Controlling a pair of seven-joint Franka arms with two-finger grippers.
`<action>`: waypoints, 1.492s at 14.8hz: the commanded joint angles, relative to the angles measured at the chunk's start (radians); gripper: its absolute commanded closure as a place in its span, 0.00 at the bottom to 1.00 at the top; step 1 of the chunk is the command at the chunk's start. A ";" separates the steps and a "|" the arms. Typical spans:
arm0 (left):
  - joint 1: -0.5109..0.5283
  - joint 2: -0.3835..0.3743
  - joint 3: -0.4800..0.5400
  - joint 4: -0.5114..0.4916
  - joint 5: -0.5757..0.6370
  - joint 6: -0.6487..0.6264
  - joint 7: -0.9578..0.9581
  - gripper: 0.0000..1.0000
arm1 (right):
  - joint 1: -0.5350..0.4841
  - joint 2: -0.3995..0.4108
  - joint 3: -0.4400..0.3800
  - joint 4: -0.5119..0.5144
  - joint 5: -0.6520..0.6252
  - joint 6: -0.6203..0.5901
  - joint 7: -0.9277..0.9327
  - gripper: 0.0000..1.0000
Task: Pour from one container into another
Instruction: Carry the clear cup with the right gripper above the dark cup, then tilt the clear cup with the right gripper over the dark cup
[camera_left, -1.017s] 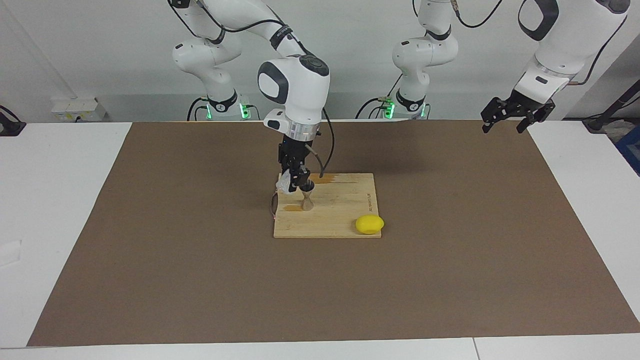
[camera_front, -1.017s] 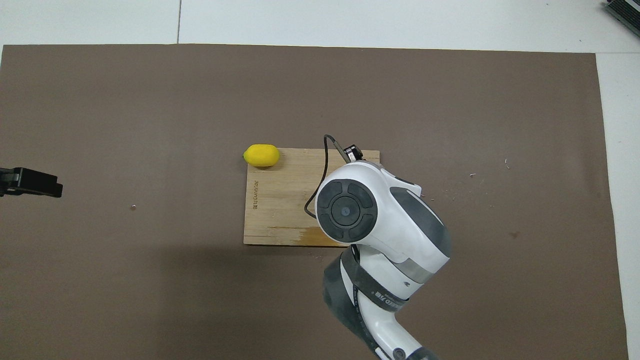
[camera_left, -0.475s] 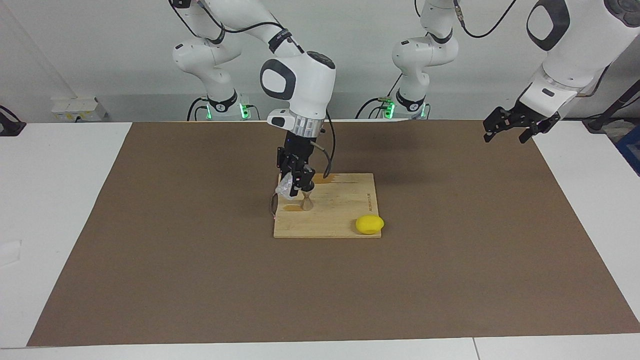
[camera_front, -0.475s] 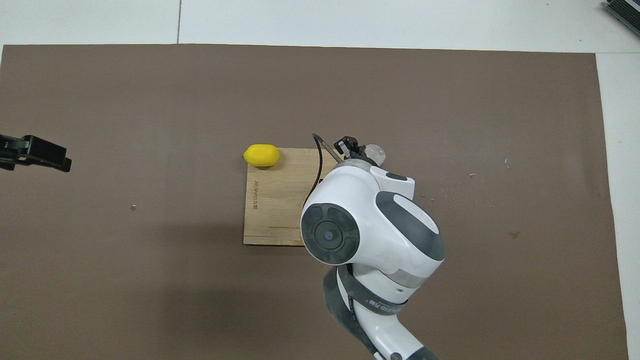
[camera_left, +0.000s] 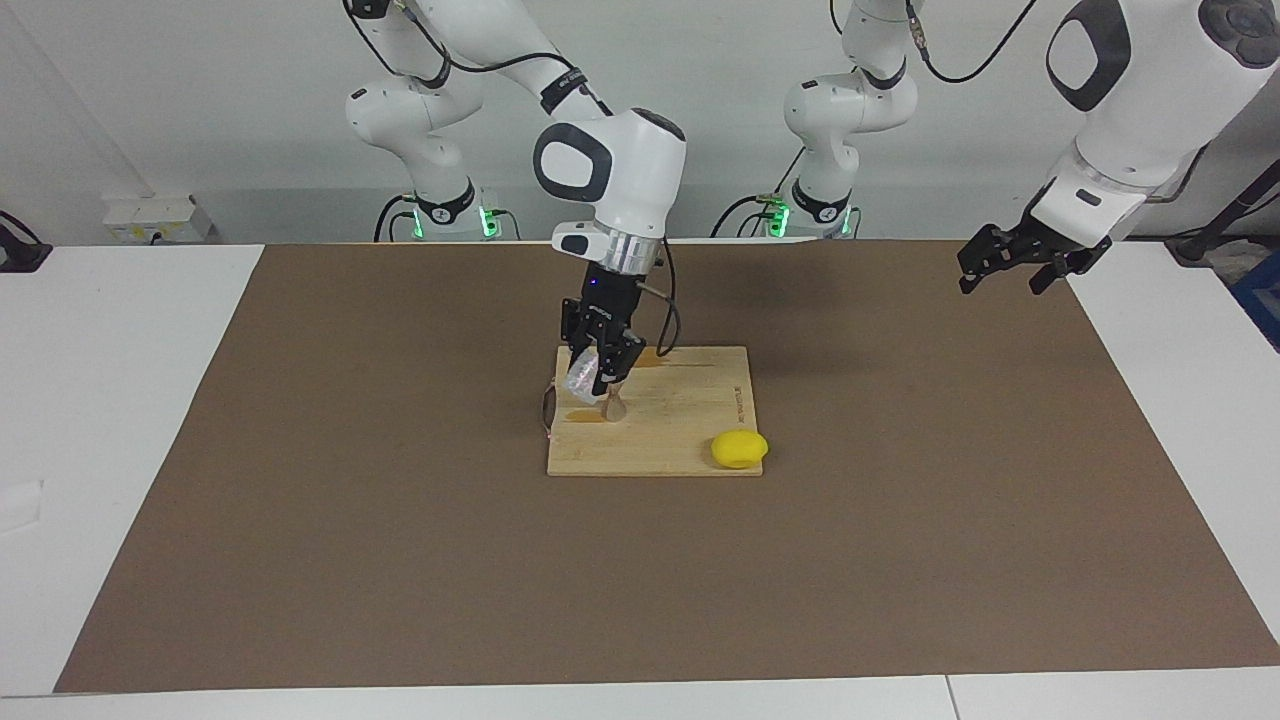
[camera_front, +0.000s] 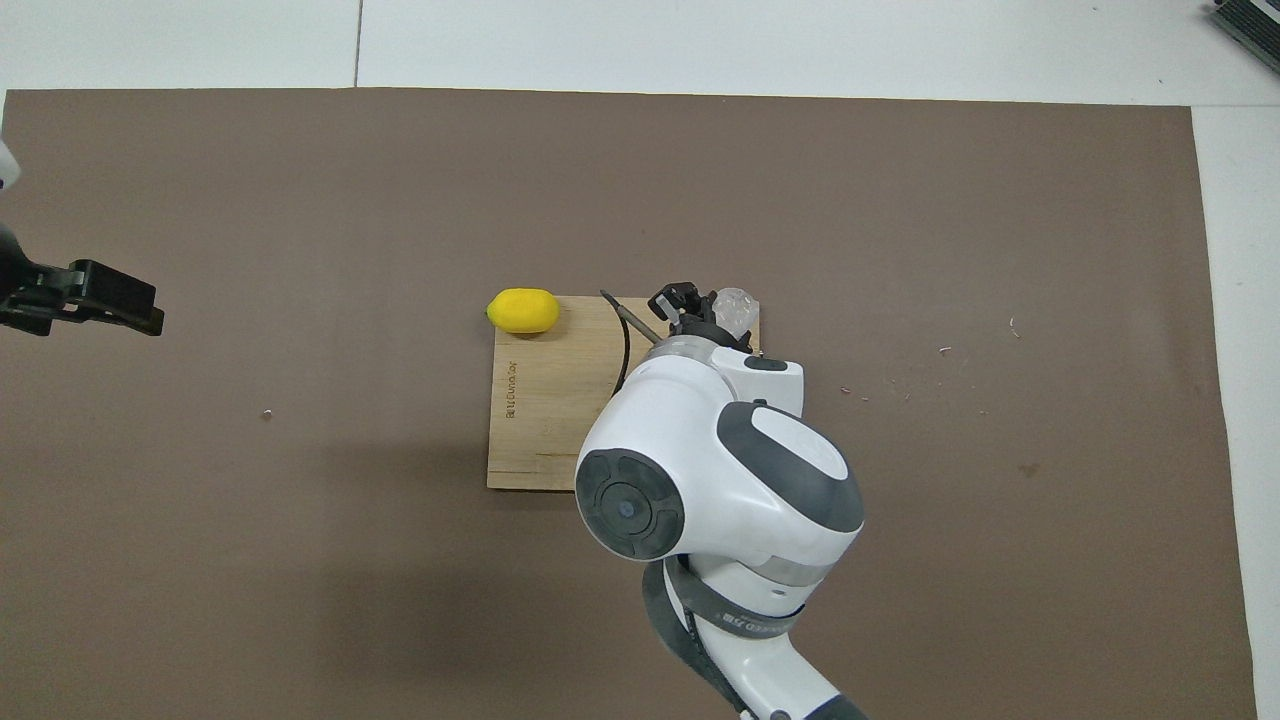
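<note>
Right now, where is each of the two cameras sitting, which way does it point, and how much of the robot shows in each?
Facing view: high across the table, looking at the robots; both bases and arms show, right gripper shut on the small clear ribbed cup over the silver hourglass jigger, left gripper waiting open.
Overhead view: above the robots' end, looking steeply down; right arm's wrist and the left gripper show.
Shared: wooden cutting board, yellow lemon, cup, half a turn apart.
</note>
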 joint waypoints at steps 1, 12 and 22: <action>-0.037 -0.013 0.008 -0.023 0.008 -0.015 -0.032 0.00 | 0.003 -0.023 -0.002 -0.046 -0.057 0.043 0.030 1.00; -0.050 -0.042 0.015 -0.050 0.012 0.016 -0.084 0.00 | 0.023 -0.057 -0.002 -0.146 -0.192 0.064 0.026 1.00; -0.035 -0.115 0.019 -0.128 0.015 0.036 -0.033 0.00 | 0.023 -0.043 0.004 -0.109 -0.130 0.049 0.032 1.00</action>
